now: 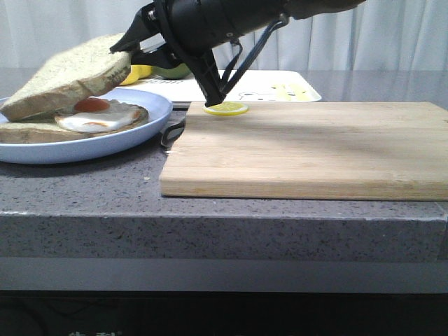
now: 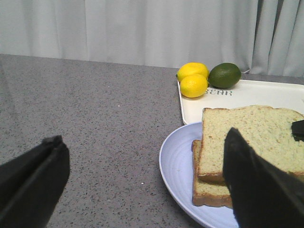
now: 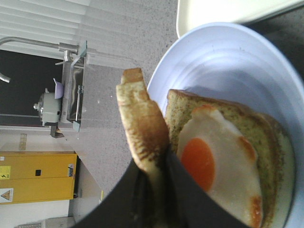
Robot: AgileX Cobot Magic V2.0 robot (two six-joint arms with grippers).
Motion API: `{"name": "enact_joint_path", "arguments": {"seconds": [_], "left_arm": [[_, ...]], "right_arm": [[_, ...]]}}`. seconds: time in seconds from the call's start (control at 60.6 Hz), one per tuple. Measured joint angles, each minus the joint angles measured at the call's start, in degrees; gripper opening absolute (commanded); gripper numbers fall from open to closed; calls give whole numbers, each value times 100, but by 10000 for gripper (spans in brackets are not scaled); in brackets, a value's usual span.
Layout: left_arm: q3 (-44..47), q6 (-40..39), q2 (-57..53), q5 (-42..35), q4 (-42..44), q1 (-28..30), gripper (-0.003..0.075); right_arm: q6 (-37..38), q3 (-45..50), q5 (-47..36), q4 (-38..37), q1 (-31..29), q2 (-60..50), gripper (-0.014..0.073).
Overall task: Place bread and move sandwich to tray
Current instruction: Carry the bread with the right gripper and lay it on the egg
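The right arm's black fingers (image 3: 154,190) are clamped on the thick square slice of pale tan speckled bread (image 1: 70,73), holding it tilted over the fried-egg slice (image 1: 98,120) on the round pale-blue plate (image 1: 112,143), its lower end touching the bottom bread slice. The left arm's black fingers (image 2: 142,180) are spread wide apart, holding nothing, beside the plate. The white shallow tray (image 1: 280,89) lies just behind the plate and the thick wooden board (image 1: 308,147) on the grey speckled worktop (image 1: 84,189), with two yellow lemons (image 2: 192,80) and a green lime (image 2: 224,75) on its corner
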Motion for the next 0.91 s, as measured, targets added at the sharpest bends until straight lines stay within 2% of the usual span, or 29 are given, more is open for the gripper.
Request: {"name": "enact_joint_path", "arguments": {"seconds": [0.363,0.726,0.908], "left_arm": [[0,0,0,0,0,0,640],[0,0,0,0,0,0,640],[0,0,0,0,0,0,640]], "right_arm": [[-3,0,244,-506,0,0,199],[-3,0,404,-575,-193,0,328],[-3,0,766,-665,-295,0,352]]}}
